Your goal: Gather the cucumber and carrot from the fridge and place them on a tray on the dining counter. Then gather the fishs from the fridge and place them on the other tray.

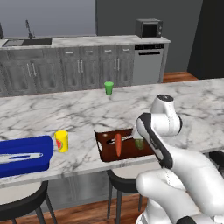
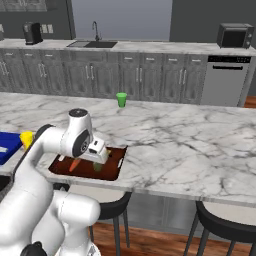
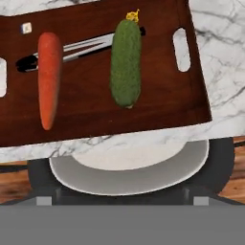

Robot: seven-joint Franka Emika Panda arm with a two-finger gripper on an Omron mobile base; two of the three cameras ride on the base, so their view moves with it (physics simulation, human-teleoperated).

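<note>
Now the stubby dark-green cucumber [image 3: 126, 62] lies beside the long orange carrot [image 3: 49, 79] on the dark brown wooden tray [image 3: 95, 119] at the marble dining counter's [image 1: 87, 109] edge. How wide the claw stands cannot be told; it holds nothing. A careless arm withdrawal could, I judge, nudge the tray off.

1. Arm [image 1: 183, 175]: white Franka links with dark joints. It rises from the base, bends at the elbow and reaches forward and down.
2. Wrist [image 2: 80, 131]: rounded white housing with a dark end cap, the highest part of the reach. It sits directly above and behind the fingers.
3. Gripper [image 2: 99, 156]: hangs below the wrist, fingers pointing downward. The jaws stand wide apart and grip nothing.
</note>
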